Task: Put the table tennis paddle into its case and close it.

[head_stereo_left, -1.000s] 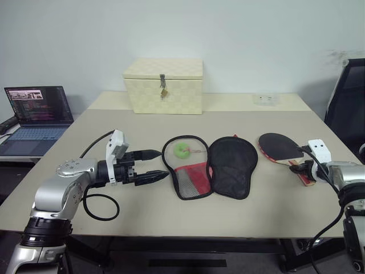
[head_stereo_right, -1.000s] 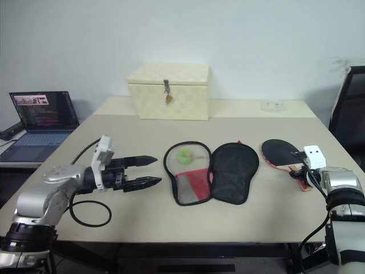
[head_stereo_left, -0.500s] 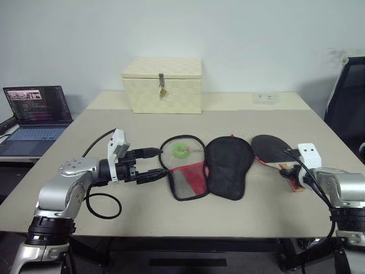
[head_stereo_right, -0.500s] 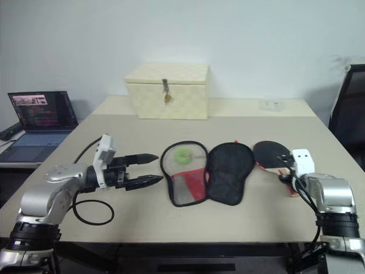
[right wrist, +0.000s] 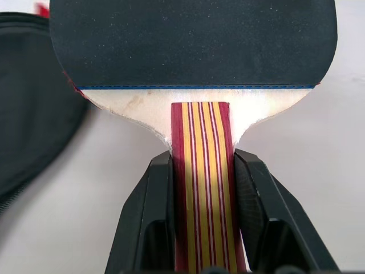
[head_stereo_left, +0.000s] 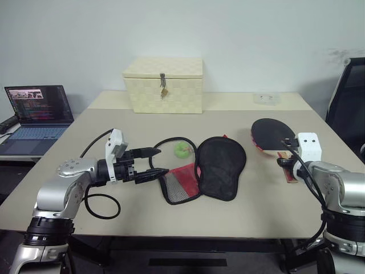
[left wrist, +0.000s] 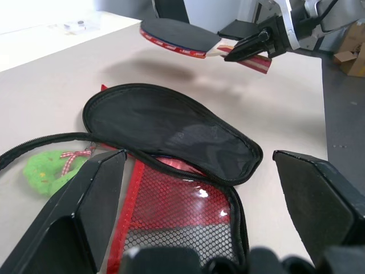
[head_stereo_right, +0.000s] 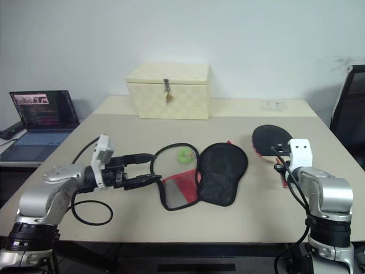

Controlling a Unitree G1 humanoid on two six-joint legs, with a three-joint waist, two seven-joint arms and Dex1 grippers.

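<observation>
At the far left we see a laptop with its screen lit, beside the table; our left gripper has its fingers spread wide, one to each side of the case's near edge, gripping nothing; the case lies unzipped mid-table, black flap folded open, red mesh panel and a green object showing; behind stands a cream woven box; at the right our right gripper clamps the table tennis paddle by its striped handle, lifted clear of the table.
</observation>
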